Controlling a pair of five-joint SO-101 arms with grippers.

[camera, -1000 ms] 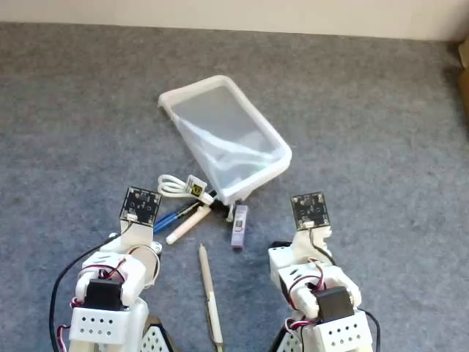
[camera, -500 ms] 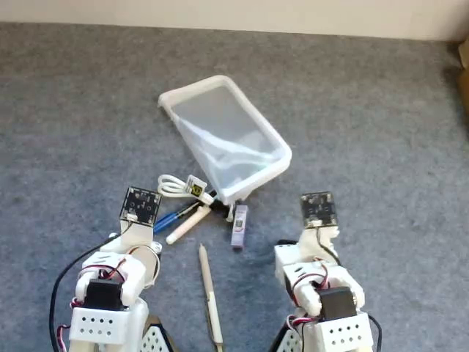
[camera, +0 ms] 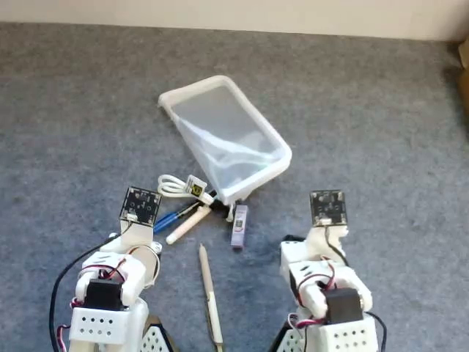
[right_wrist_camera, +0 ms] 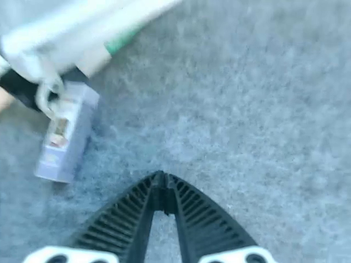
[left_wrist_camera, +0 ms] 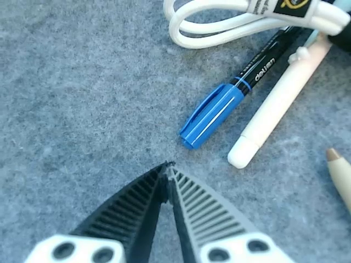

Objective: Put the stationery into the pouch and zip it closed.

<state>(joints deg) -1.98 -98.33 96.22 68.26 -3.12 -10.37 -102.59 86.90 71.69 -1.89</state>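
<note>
On the grey carpet [camera: 366, 110], the translucent pouch [camera: 227, 136] lies with a blue-capped marker [left_wrist_camera: 211, 116] and small box [right_wrist_camera: 64, 139] near its lower end. Left gripper [left_wrist_camera: 168, 166] and right gripper [right_wrist_camera: 160, 176] hover closed, holding nothing.

You had a grey, carpet-like table [camera: 381, 132] under everything, fuzzy and plain all over. A pale strip of wall [camera: 293, 15] ran along its far side, and something brown [camera: 464, 73] poked in at the high view's right edge. Couldn't tell what it was.
</note>
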